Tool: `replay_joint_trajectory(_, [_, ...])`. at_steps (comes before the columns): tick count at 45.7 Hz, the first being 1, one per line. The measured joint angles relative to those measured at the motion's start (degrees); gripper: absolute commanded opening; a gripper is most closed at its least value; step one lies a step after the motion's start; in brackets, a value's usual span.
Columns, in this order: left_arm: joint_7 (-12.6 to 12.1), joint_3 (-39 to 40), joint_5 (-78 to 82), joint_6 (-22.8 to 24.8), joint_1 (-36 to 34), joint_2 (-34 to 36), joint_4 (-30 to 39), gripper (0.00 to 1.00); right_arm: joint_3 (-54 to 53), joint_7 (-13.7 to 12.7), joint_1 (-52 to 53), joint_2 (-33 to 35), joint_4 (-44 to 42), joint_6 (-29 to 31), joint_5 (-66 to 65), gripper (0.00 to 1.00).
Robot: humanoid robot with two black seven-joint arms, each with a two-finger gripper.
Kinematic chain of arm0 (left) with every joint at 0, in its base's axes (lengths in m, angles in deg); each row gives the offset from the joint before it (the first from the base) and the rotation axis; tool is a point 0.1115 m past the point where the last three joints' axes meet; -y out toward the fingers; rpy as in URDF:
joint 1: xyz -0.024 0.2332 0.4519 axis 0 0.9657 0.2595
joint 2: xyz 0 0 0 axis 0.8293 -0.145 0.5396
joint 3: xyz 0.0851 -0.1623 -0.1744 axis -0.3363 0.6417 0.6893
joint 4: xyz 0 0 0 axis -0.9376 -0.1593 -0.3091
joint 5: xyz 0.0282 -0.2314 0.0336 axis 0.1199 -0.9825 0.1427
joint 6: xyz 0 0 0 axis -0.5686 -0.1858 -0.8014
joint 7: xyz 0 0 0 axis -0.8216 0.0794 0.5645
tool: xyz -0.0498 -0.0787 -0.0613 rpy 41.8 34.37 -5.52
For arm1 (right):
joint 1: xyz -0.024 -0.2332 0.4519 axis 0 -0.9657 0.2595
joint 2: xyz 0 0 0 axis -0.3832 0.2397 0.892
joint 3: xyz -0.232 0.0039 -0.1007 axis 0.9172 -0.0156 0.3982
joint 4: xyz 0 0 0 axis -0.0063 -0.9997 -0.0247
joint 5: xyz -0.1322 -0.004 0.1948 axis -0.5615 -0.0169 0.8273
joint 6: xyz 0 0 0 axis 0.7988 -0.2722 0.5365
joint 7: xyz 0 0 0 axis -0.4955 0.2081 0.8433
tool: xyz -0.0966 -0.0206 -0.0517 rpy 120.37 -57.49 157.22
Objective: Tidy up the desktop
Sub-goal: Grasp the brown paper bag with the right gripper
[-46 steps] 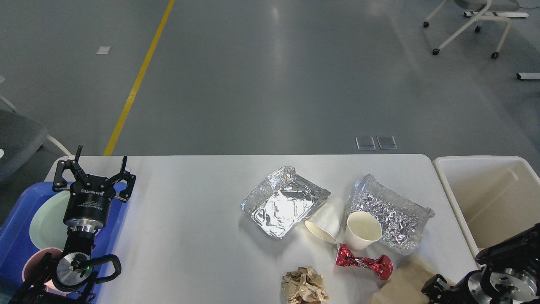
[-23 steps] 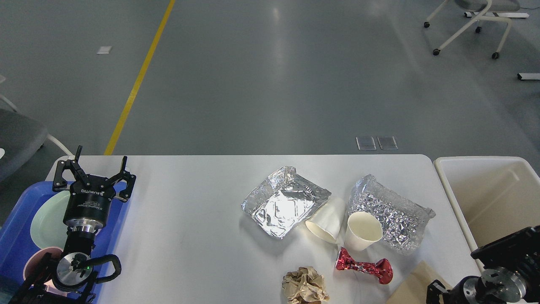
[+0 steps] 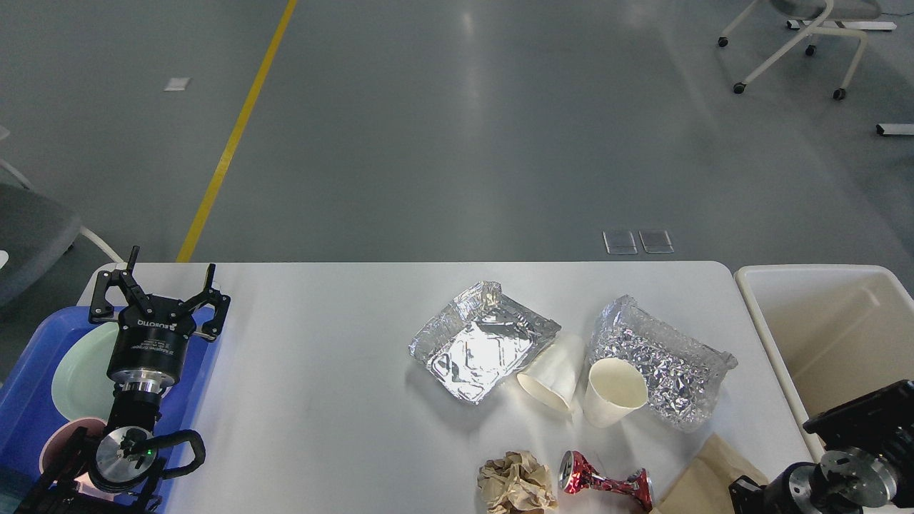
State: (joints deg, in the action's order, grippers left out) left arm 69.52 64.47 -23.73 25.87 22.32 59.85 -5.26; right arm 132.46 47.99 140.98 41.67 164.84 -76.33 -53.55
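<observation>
The white desktop (image 3: pixel 321 371) carries litter on its right half: a crumpled foil bag (image 3: pixel 477 341), a crumpled foil container (image 3: pixel 664 360), a paper cup on its side (image 3: pixel 551 371), a leaning paper cup (image 3: pixel 614 391), a ball of brown paper (image 3: pixel 515 482), a crushed red can (image 3: pixel 605 482) and a flat brown paper sheet (image 3: pixel 703 472). My left gripper (image 3: pixel 170 280) stands open over the desktop's far left, above the blue tray, holding nothing. Only thick black parts of my right arm (image 3: pixel 853 460) show at the bottom right; its gripper is out of view.
A blue tray (image 3: pixel 25 407) at the left edge holds a pale green plate (image 3: pixel 77 364) and a pink cup (image 3: pixel 56 446). A cream plastic bin (image 3: pixel 835 335) stands off the desktop's right end. Grey floor with a yellow line lies beyond.
The red can has shifted toward the front edge and now lies lower in view. The brown paper sheet and the right arm's parts have moved slightly. The left arm has stayed still.
</observation>
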Motion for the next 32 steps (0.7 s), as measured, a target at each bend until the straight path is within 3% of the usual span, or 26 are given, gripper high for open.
replay_joint_trajectory(15, [-0.05, 0.0, 0.0, -0.04, -0.04, 0.0, 0.0, 0.96, 1.2, -0.13, 3.85, 3.74, 0.56, 2.98, -0.68, 0.0])
replay_joint_trajectory(32, [-0.05, 0.0, 0.0, -0.03, -0.04, 0.0, 0.01, 0.96, 12.16, -0.26, 17.74, 5.63, 0.88, 19.98, -8.7, 0.0])
